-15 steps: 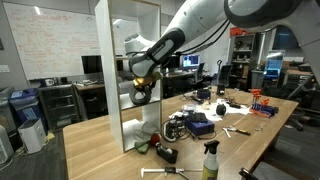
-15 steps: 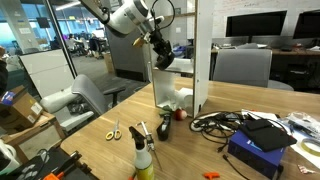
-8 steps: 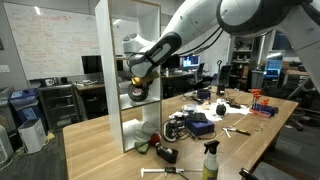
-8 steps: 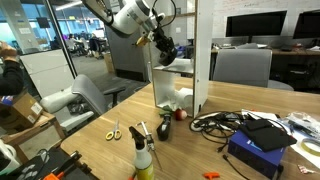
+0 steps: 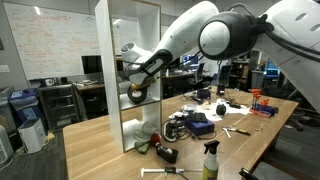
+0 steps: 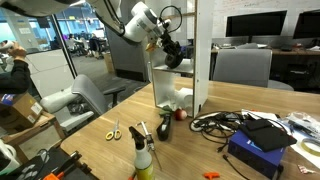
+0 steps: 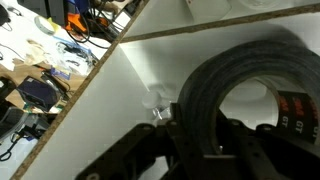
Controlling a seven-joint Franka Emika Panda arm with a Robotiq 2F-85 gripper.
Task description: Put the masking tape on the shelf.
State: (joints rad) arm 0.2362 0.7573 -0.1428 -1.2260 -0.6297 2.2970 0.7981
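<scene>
The tall white shelf with pale wood edges stands at the table's end; it also shows in an exterior view. My gripper reaches into one of its middle compartments, also seen in an exterior view. It is shut on the masking tape, a dark ring that fills the wrist view between the fingers. The tape hangs inside the compartment against the white wall. I cannot tell whether it touches the shelf board.
On the wooden table lie tangled cables, a blue box, a spray bottle and scissors. A grey chair stands beside the table.
My gripper has moved with the tape deeper into the shelf compartment. Nothing on the table has moved.
</scene>
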